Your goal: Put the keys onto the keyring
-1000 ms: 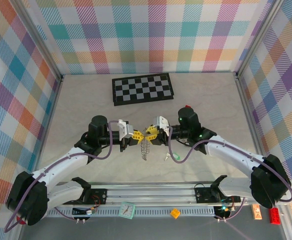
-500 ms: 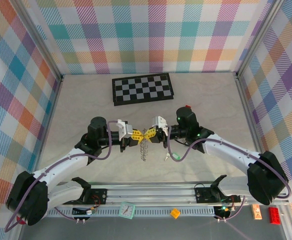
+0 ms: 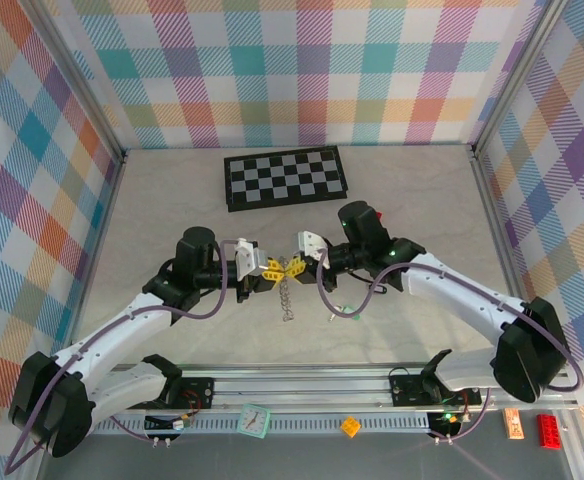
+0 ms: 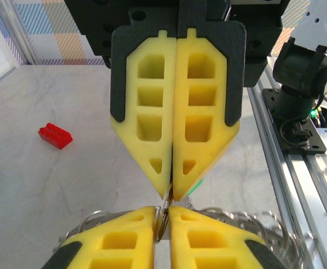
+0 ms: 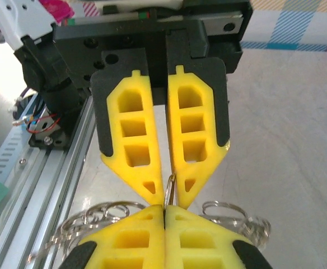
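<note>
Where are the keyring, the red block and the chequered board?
keyring (image 3: 286, 298): top external view, its hanging lower part.
red block (image 4: 55, 135): left wrist view, its top face.
chequered board (image 3: 285, 178): top external view, its centre.

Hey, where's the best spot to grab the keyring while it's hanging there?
The top edge of the keyring, pinched across its thin metal from either side. It hangs upright with loose wire loops below; the left gripper and right gripper meet there.

The keyring is shiny metal wire; the counter is smooth, pale, slightly glossy; the red block is plastic.
</note>
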`<action>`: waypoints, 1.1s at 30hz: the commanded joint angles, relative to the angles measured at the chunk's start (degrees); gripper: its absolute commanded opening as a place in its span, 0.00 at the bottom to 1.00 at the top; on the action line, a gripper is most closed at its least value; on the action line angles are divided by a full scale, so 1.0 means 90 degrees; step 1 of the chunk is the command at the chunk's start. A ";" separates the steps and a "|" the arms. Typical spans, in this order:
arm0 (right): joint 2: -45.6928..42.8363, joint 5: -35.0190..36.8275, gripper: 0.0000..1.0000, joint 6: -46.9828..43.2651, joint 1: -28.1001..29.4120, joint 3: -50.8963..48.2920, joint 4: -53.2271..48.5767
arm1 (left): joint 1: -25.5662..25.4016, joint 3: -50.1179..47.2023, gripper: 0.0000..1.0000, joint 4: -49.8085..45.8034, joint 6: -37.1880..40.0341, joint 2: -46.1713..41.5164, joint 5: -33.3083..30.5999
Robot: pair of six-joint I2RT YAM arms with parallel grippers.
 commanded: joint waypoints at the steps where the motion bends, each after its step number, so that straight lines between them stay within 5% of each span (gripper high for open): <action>1: 0.0155 -0.0023 0.00 -0.0560 0.0133 0.0398 -0.0754 | -0.0043 0.0306 0.07 -0.0272 0.0299 0.0099 0.0162; 5: 0.0063 0.0039 0.02 -0.0486 0.0141 0.0356 -0.0602 | -0.0043 0.0405 0.00 -0.0489 0.0443 0.0134 0.0212; 7: -0.0174 0.0083 0.29 -0.0223 0.0077 0.0003 -0.0005 | -0.0043 0.0372 0.00 -0.0462 0.0444 0.0115 0.0268; 9: -0.0433 0.0029 0.37 0.0046 -0.0050 -0.0447 0.0683 | -0.0050 0.0275 0.00 -0.0243 0.0345 0.0061 0.0343; 20: -0.0628 -0.0165 0.33 0.0897 -0.0138 -0.1323 0.2083 | -0.0102 -0.0199 0.00 0.0677 0.0106 -0.0088 0.0701; 33: -0.0514 -0.0481 0.23 0.0813 -0.0063 -0.1158 0.2039 | -0.0141 -0.0249 0.00 0.0812 0.0078 -0.0069 0.0691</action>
